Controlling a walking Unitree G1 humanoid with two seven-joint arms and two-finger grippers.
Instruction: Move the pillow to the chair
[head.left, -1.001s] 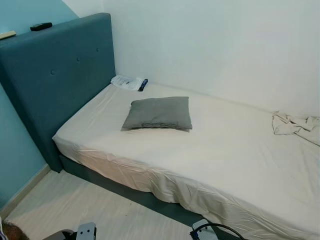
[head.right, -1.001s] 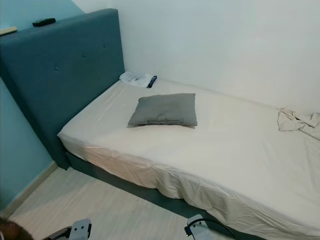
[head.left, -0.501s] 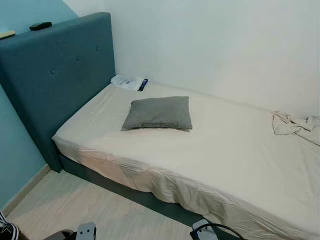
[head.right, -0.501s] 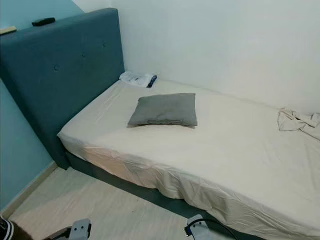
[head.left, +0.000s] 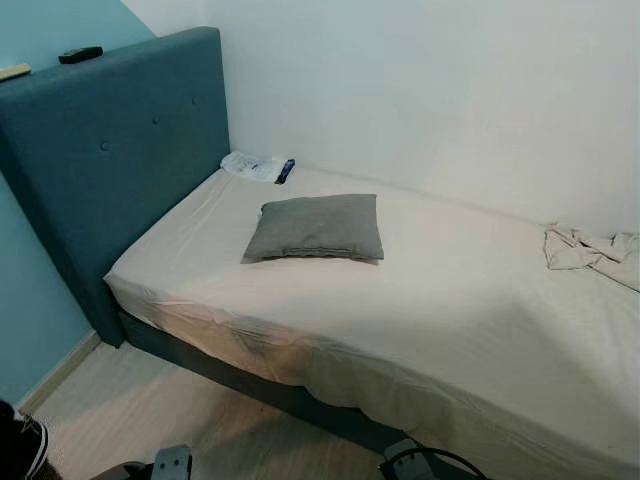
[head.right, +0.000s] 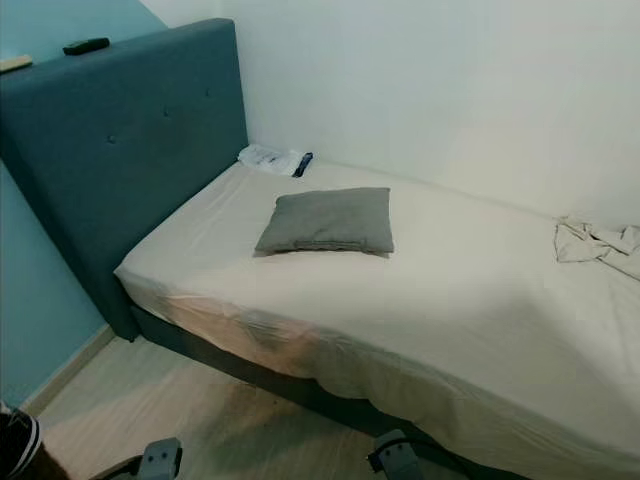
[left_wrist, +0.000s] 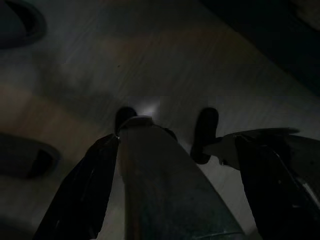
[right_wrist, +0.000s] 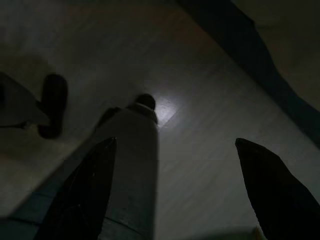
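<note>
A grey pillow (head.left: 315, 227) lies flat on the cream sheet of the bed (head.left: 440, 310), toward the teal headboard (head.left: 110, 150). Both arms hang low at the picture's bottom edge, the left one (head.left: 172, 463) and the right one (head.left: 408, 460), well short of the pillow. In the dark left wrist view my left gripper (left_wrist: 175, 139) is open over the wooden floor, with my own leg between its fingers. My right gripper (right_wrist: 175, 141) is open too and holds nothing, beside the bed's dark base.
A white packet (head.left: 250, 165) lies at the bed's head corner and a crumpled cloth (head.left: 590, 250) at the far right. A remote (head.left: 80, 54) sits on the headboard. A person's striped clothing shows at lower left. The wall runs behind the bed.
The person's striped clothing has come further into view at lower left. A shadow has spread over the bed's front edge and the floor. The pillow and my arms have not moved.
</note>
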